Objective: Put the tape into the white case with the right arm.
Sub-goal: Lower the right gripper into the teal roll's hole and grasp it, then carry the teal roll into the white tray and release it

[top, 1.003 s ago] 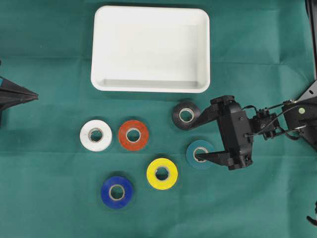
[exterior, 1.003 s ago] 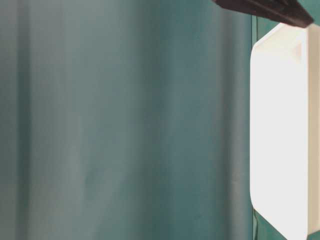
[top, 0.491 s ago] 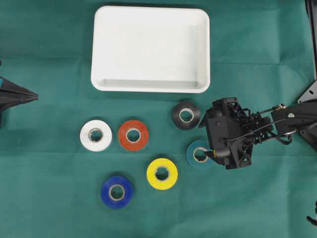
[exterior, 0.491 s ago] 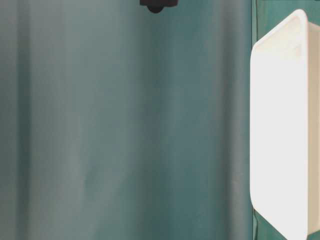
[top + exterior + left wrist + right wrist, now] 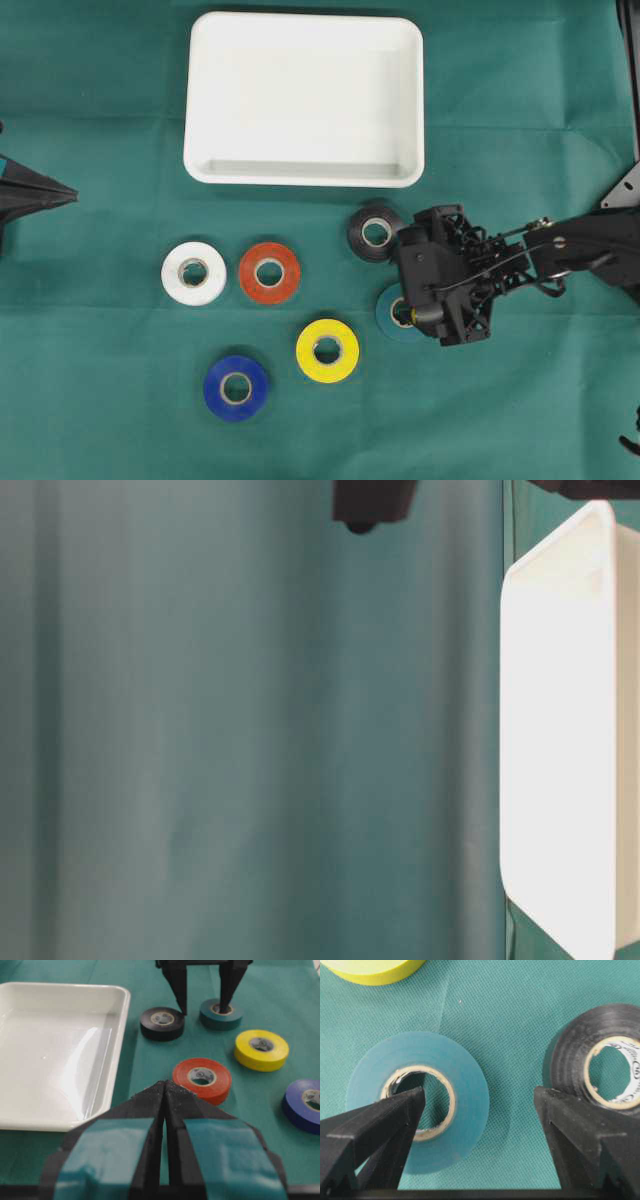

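While shallow white rectangular plastic case [image 5: 303, 98] sits empty, black right gripper [image 5: 203, 1008] spread wide, one finger inside teal tape roll's [image 5: 418, 1100] core, other between it and black tape roll [image 5: 601, 1070]. Nothing grasped yet; pickup, transfer left.

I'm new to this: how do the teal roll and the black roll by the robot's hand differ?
The teal roll has one finger of the right hand in its hole; the black roll has none in its hole. The teal roll lies nearer the yellow roll; the black roll lies nearer the white case. Both lie flat on the green cloth.
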You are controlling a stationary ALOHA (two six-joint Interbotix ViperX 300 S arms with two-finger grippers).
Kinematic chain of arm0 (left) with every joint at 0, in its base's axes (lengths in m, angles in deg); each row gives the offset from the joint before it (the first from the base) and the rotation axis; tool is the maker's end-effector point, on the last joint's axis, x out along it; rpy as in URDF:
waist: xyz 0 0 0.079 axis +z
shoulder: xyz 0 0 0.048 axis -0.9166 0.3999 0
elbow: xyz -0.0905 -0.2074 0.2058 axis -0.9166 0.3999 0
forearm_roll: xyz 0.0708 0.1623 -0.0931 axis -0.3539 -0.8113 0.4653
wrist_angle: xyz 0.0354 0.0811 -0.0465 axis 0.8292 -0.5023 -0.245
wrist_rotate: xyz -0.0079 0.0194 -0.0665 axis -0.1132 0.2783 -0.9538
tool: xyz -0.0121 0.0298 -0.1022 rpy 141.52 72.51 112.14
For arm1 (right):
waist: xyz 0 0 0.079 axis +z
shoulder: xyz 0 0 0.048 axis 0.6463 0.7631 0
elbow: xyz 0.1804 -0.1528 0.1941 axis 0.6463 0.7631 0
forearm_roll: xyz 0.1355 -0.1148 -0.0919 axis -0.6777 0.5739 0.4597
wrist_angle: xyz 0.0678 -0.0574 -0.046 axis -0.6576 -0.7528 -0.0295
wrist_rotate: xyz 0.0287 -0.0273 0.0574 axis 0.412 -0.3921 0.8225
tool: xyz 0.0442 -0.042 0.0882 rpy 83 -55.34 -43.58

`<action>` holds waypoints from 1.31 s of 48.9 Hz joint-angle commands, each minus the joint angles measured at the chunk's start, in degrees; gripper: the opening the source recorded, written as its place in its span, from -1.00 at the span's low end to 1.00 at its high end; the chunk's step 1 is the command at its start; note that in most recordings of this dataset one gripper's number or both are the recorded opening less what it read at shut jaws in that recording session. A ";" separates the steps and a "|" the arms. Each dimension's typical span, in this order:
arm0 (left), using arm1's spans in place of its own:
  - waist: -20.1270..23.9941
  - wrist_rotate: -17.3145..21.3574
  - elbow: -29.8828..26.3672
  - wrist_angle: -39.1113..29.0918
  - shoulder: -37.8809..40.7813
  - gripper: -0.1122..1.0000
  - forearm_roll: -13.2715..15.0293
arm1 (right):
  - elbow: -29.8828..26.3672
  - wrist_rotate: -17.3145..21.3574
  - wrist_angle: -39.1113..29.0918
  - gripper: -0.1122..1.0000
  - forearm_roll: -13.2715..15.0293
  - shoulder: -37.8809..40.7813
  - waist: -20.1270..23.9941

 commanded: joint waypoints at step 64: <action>0.00 -0.18 -0.44 0.18 0.35 -0.79 0.09 | -5.80 3.25 -10.55 -0.81 -0.35 -7.73 0.26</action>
